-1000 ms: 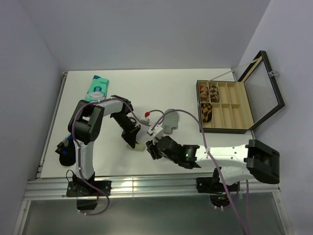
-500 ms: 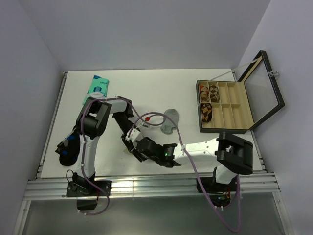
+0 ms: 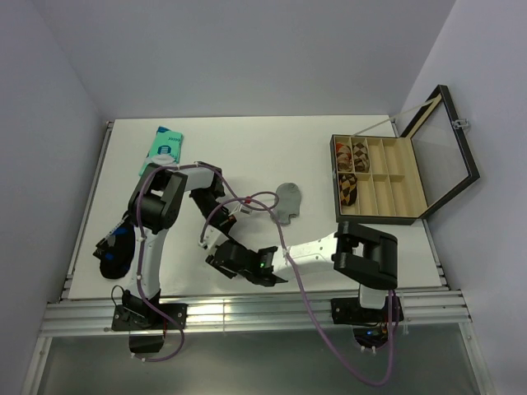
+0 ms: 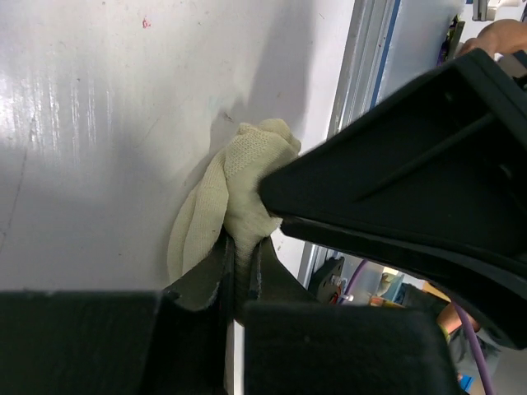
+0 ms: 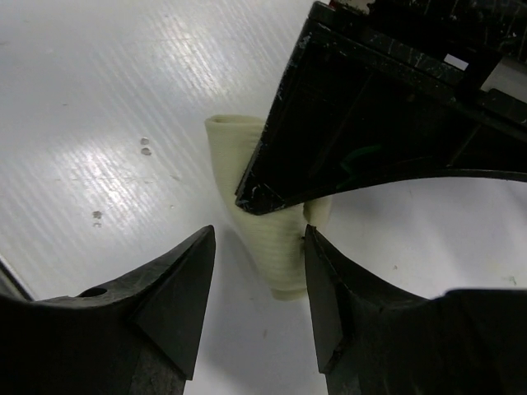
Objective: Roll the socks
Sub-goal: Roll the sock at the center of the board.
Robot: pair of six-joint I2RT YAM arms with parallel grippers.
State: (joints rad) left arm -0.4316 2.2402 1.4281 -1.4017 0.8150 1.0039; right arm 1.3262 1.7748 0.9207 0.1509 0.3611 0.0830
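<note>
The left gripper (image 4: 238, 251) is closed tight, pinching a fold of the beige sock (image 4: 245, 164) between its fingers; the rest of that sock bunches in a loose lump on the white table (image 3: 247, 140) just past the fingertips. The right gripper (image 5: 258, 240) stands partly open and holds nothing. Its two fingers straddle the free end of the beige sock, one to each side, with the left gripper's dark body crossing just above the fabric. Whether the right fingers touch the cloth cannot be told.

The grey sock (image 3: 288, 202) lies flat and untouched, well apart from the beige sock, out toward the open compartment box (image 3: 383, 218).

The step in hand looks like a handover of the roll. To do it well, the right gripper should probably close only once both fingers sit low against the table and well around the bundle, taking in the whole lump rather than a single layer. The left pinch ought to hold until that grip is firm, or the soft knit will likely spring open. With the two grippers this close at the beige sock, any turn should be slow to avoid a collision.
</note>
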